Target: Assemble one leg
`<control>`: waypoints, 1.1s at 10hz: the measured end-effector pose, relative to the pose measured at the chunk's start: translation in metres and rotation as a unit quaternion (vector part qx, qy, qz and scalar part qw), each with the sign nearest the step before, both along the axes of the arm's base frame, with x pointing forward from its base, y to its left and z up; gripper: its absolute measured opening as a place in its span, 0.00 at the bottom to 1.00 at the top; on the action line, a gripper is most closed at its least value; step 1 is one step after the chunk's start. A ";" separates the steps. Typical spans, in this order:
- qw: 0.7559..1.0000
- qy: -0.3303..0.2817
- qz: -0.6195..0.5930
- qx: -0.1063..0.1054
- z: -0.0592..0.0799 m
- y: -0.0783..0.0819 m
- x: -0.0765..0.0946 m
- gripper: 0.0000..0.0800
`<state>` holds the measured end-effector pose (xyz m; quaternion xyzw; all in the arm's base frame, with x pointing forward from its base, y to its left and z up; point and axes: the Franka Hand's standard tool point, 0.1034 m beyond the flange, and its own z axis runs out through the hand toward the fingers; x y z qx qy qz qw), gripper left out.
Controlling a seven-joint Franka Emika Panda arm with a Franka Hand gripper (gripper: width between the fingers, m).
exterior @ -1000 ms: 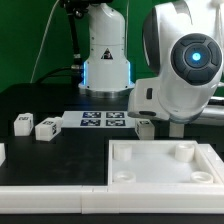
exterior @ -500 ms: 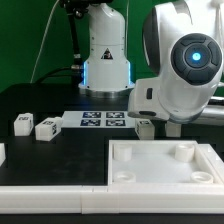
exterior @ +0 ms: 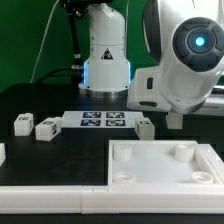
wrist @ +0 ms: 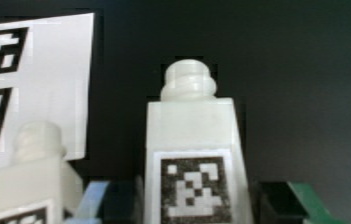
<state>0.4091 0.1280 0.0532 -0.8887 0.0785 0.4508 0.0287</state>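
In the wrist view a white leg (wrist: 193, 130) with a rounded peg at one end and a black-and-white tag on its face is between my gripper's (wrist: 204, 205) blue and green fingers. The gripper is closed on it. A second leg (wrist: 39, 165) lies close beside it. In the exterior view a leg (exterior: 145, 127) lies by the end of the marker board (exterior: 104, 121), under the arm. The arm's body hides the fingers there.
Two more legs (exterior: 22, 122) (exterior: 47, 127) lie at the exterior view's left. The large white tray-like piece (exterior: 165, 170) with corner sockets lies in front. The marker board also shows in the wrist view (wrist: 30, 80).
The arm has lifted slightly. The leg by the marker board shows more fully now.
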 end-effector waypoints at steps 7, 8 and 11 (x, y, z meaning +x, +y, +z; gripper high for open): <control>0.993 -0.118 -0.014 -0.011 0.013 -0.004 0.024 0.36; 0.986 -0.168 -0.015 -0.015 0.014 -0.003 0.023 0.36; 0.951 -0.307 0.002 -0.024 0.019 -0.001 0.038 0.36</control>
